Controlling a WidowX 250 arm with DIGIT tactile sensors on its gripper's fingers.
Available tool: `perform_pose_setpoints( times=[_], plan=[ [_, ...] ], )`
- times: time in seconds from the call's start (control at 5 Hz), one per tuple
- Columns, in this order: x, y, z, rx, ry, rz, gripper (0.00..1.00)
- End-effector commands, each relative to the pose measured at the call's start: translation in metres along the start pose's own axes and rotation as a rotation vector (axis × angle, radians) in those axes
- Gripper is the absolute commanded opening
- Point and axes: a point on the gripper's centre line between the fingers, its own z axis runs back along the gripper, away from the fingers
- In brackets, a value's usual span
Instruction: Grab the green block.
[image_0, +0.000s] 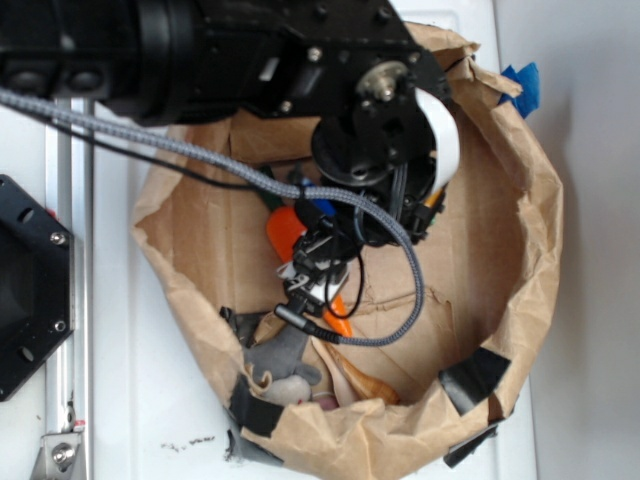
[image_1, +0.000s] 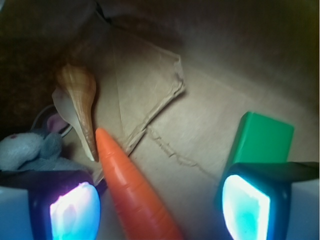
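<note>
The green block (image_1: 262, 137) is a smooth solid green bar lying on the brown paper floor, right of centre in the wrist view, directly behind my right fingertip pad (image_1: 247, 207). My gripper (image_1: 160, 205) is open, low inside the bag. The orange carrot (image_1: 132, 185) lies in the gap between the pads, closer to the left pad (image_1: 75, 210). Nothing is held. In the exterior view the gripper (image_0: 310, 275) hangs over the carrot (image_0: 285, 232), and the arm hides the green block.
A crumpled brown paper bag (image_0: 530, 200) walls in everything. A tan seashell (image_1: 80, 95) and a grey plush animal (image_1: 30, 147) lie left of the carrot; the plush also shows in the exterior view (image_0: 280, 365). A braided cable (image_0: 400, 250) loops beside the gripper.
</note>
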Motion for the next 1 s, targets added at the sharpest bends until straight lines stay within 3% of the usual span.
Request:
perform_pose_setpoints(
  times=[0.0,0.2,0.4,0.6,0.8],
  plan=[
    [0.011,0.0,0.022,0.061,-0.055,-0.01,1.0],
    [0.011,0.0,0.022,0.061,-0.055,-0.01,1.0],
    [0.004,0.018,0.027,0.104,-0.113,0.231,1.0],
    [0.002,0.027,0.029,0.119,-0.136,0.309,1.0],
    [-0.001,0.032,0.028,0.176,-0.131,0.329,1.0]
  ],
)
